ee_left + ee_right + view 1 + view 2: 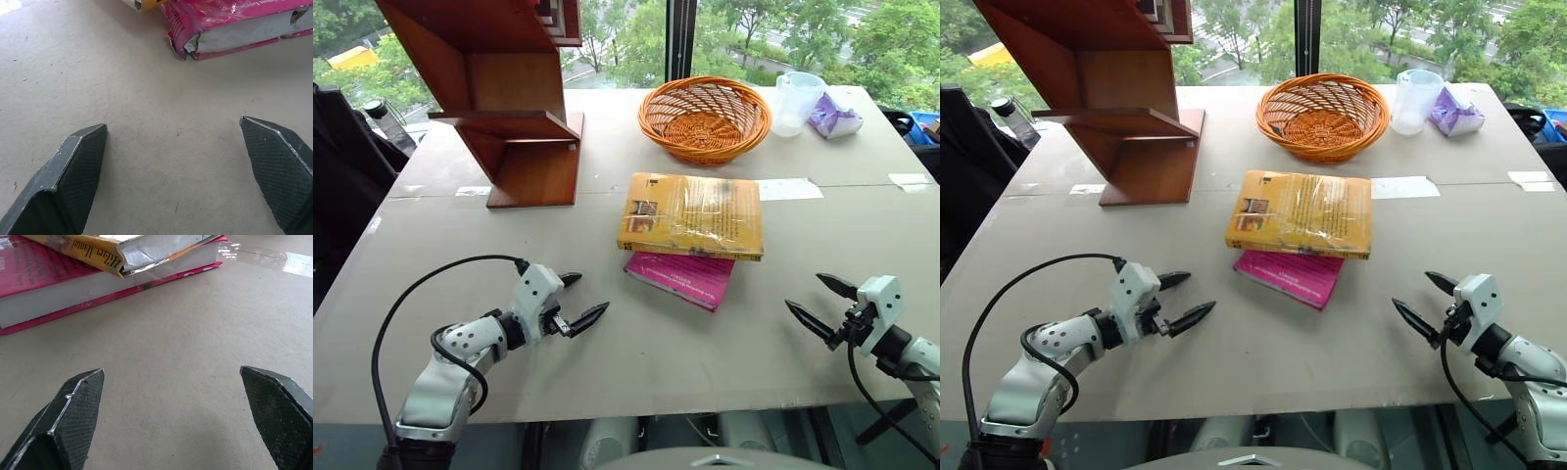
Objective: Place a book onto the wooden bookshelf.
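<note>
glossy thick yellow book, slanted reddish wooden bookshelf, woven wicker basket

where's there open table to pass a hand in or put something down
Bare table lies between the left gripper, the right gripper and the stacked books: the yellow book on the pink book. More room between the bookshelf and the books. Crowded at the far edge: basket, plastic jug, purple bag.

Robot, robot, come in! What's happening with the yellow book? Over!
Both jaws open, holding nothing: left gripper, right gripper. Yellow book flat atop pink book, untouched. Bookshelf far-left on table, path clear.
</note>
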Tool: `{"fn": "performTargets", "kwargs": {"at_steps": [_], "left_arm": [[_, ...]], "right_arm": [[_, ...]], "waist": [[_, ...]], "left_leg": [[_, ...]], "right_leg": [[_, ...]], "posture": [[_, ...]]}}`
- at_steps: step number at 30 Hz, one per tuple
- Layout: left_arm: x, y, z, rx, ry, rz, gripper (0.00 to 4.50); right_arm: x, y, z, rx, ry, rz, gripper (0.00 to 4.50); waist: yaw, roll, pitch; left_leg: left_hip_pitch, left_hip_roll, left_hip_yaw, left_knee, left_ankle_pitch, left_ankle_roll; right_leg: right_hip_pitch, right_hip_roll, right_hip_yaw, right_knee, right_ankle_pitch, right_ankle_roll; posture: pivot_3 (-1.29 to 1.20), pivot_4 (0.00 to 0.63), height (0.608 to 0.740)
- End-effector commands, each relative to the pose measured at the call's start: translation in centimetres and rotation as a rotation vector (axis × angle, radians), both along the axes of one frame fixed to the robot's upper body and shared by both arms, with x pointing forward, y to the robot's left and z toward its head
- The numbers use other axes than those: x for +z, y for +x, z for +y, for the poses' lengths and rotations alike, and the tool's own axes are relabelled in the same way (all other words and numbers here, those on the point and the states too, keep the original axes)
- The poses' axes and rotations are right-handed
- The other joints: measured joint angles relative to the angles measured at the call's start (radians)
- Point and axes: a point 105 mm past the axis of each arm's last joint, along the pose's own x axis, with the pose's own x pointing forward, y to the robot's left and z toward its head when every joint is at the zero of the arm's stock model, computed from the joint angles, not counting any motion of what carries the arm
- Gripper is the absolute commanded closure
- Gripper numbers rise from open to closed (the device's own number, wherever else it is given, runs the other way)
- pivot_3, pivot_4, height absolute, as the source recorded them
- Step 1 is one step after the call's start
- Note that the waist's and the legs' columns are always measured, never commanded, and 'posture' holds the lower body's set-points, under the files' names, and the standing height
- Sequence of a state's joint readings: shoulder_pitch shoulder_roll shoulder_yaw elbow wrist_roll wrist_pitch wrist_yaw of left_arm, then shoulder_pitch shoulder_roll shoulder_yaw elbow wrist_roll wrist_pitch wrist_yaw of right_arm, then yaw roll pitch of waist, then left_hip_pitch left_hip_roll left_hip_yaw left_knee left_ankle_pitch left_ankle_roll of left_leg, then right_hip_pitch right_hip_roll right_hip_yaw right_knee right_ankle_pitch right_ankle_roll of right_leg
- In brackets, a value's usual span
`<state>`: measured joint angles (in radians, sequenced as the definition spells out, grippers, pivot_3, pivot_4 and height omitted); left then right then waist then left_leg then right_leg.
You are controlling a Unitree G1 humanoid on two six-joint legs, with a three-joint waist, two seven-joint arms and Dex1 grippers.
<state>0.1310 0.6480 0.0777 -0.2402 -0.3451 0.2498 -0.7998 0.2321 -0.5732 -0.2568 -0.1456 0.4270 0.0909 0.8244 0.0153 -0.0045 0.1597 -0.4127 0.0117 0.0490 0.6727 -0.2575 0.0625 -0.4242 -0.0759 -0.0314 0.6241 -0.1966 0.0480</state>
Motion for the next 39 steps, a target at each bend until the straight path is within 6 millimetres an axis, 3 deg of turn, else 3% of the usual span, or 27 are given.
{"fn": "performTargets", "kwargs": {"at_steps": [1,5,8,15,17,21,25,29,32,39], "left_arm": [[0.4,0.0,0.1,-0.004,-0.012,-0.022,0.00],[0.6,0.1,0.2,-0.004,-0.013,-0.030,0.00],[1.7,0.4,0.5,-0.021,-0.014,-0.067,0.00],[7.8,1.3,0.5,-0.182,-0.060,-0.111,0.00],[9.4,1.7,0.8,-0.213,-0.021,-0.144,0.00],[10.7,2.2,1.3,-0.222,0.030,-0.179,0.00],[10.4,2.3,1.7,-0.217,0.067,-0.174,0.00],[10.0,1.9,1.6,-0.225,0.082,-0.166,0.00],[9.9,1.6,1.6,-0.219,0.076,-0.164,0.00],[9.6,1.5,1.8,-0.213,0.089,-0.158,0.00]], "right_arm": [[1.3,0.2,-0.8,-0.012,-0.014,-0.053,0.12],[1.5,0.8,-1.0,-0.047,-0.002,-0.066,0.12],[2.1,2.4,-1.7,-0.149,-0.029,-0.094,0.12],[4.2,6.3,-1.4,-0.264,0.005,-0.105,0.12],[5.2,8.3,-1.4,-0.340,0.018,-0.135,1.35],[6.2,11.2,0.3,-0.354,0.041,-0.142,2.79],[6.2,12.6,3.1,-0.282,0.070,-0.124,4.40],[6.4,12.5,5.1,-0.196,0.088,-0.107,4.45],[6.0,11.3,6.7,-0.099,0.082,-0.067,4.45],[5.5,8.9,8.1,0.012,0.068,0.001,4.45]], "waist": [[0.000,0.000,0.000],[0.000,0.000,0.000],[-0.001,0.000,0.000],[-0.002,0.000,0.000],[-0.003,0.000,0.000],[-0.013,-0.002,0.002],[-0.020,-0.002,0.002],[-0.020,-0.002,0.002],[-0.020,-0.002,0.002],[-0.023,-0.002,0.003]], "left_leg": [[0.000,0.000,0.000,0.000,0.000,0.000],[0.000,0.000,0.000,0.001,0.000,0.000],[0.000,0.000,0.000,0.001,0.000,0.000],[-0.001,0.001,-0.001,0.004,0.000,0.000],[-0.001,0.001,0.000,0.004,0.000,0.000],[-0.002,0.000,0.001,0.004,0.000,0.000],[-0.001,0.001,0.000,0.004,0.000,0.000],[-0.002,0.001,0.001,0.003,0.000,-0.001],[-0.003,0.001,0.001,0.003,0.000,0.000],[-0.002,0.002,0.000,0.003,0.000,0.000]], "right_leg": [[0.000,0.000,0.000,0.000,0.000,0.000],[0.000,0.000,0.000,0.000,0.000,0.000],[0.000,0.000,0.000,0.001,0.000,0.000],[0.000,0.002,0.000,0.002,0.000,0.000],[0.000,0.002,0.001,0.002,0.000,0.000],[-0.001,0.004,0.003,0.002,0.000,0.000],[-0.001,0.005,0.002,0.003,0.000,0.000],[-0.001,0.004,0.003,0.002,0.001,0.001],[-0.001,0.004,0.003,0.002,0.001,0.000],[-0.001,0.004,0.002,0.003,0.000,0.000]], "posture": [[0.00,0.150,0.740],[0.00,0.150,0.740],[0.00,0.150,0.740],[0.00,0.150,0.740],[0.00,0.150,0.740],[0.00,0.150,0.740],[0.00,0.150,0.740],[0.00,0.150,0.740],[0.00,0.150,0.740],[0.00,0.150,0.740]]}}
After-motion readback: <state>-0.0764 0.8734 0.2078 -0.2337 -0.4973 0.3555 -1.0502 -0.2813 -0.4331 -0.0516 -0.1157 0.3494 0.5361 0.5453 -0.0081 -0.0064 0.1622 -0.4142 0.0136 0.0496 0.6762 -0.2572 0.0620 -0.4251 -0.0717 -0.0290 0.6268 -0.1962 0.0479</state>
